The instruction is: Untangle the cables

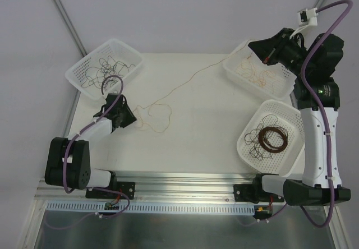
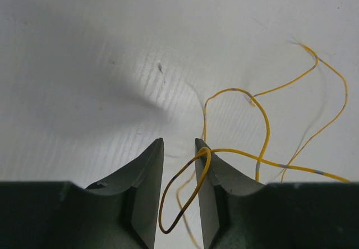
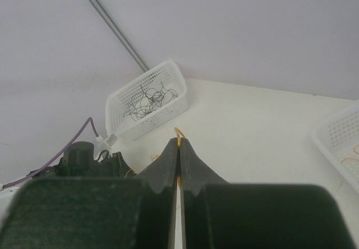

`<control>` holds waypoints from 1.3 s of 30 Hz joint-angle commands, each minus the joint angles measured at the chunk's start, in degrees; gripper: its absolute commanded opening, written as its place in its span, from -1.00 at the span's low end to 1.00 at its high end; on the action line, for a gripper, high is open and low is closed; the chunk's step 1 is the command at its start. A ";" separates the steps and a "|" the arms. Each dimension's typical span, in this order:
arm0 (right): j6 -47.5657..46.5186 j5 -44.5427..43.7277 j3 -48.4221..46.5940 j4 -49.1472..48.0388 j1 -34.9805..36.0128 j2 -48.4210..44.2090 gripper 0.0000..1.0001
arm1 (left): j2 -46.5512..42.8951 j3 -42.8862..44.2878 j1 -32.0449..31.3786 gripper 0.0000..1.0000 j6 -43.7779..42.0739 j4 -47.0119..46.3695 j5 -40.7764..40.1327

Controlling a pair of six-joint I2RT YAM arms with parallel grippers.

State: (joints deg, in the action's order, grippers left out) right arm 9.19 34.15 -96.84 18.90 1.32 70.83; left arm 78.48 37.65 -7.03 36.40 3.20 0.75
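Left end effector (image 2: 178, 142): jaws standing apart, a loop of the cable (image 2: 231, 90) lying loose between them and hooking one fingertip.
Risk: the loop sliding off if pull is arriving before the jaws are closing.
Beyond: cable curving loosely over the counter (image 1: 213, 125).
Right end effector (image 3: 179, 141): raised, pinching the cable's far end.
Risk: further pulling tightening snarls near the left end effector.

From my remote seat I read this as a robotics lab; robot arms (image 1: 317, 137) bolted to an aluminium rail (image 1: 185, 179) at a white table (image 1: 196, 131); plain grey walls (image 1: 168, 13); white plastic baskets (image 1: 84, 61).
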 commanded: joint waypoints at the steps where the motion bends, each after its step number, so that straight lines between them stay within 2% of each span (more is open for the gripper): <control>1: -1.44 0.93 -1.95 1.05 -0.44 -1.04 -0.99 | -2.80 2.52 0.52 -0.42 -2.47 4.79 -4.00; 4: -1.02 1.09 -3.62 1.41 -1.15 -1.13 -0.99 | -2.89 3.13 1.14 -0.42 -3.44 7.16 -5.67; 7: -0.41 3.10 -4.59 0.62 -1.15 -0.43 -0.99 | -3.42 3.49 1.58 -0.32 -4.06 8.31 -5.33; 11: 3.45 8.20 -2.22 -3.15 -1.23 0.54 -0.99 | -5.70 4.53 1.58 0.13 -7.30 9.19 0.81; 12: 3.55 9.08 -1.17 -3.95 -0.36 0.54 -0.99 | -6.92 4.71 1.58 0.31 -7.83 9.71 2.13; 18: -0.66 9.27 1.47 -1.24 5.78 2.21 -0.99 | -11.67 5.24 1.66 0.75 -11.53 15.42 1.53; 20: -1.54 8.65 2.00 0.26 6.50 2.47 -0.99 | -12.47 5.24 1.66 0.96 -12.58 17.87 1.36; 28: -4.97 5.76 2.09 4.47 6.85 3.44 -0.99 | -16.69 6.47 1.67 0.98 -13.29 23.87 -4.09; 35: -6.73 5.40 2.44 5.71 8.16 4.32 -0.99 | -20.90 10.77 1.67 0.98 -24.51 21.23 5.29; 39: -6.99 5.40 3.84 5.72 9.75 4.58 -0.99 | -23.89 13.41 1.58 0.98 -32.61 19.21 19.16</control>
State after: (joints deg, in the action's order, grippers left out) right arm 3.77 39.59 -93.62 24.82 9.74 75.20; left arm 57.14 47.46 -5.89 12.67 25.10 8.54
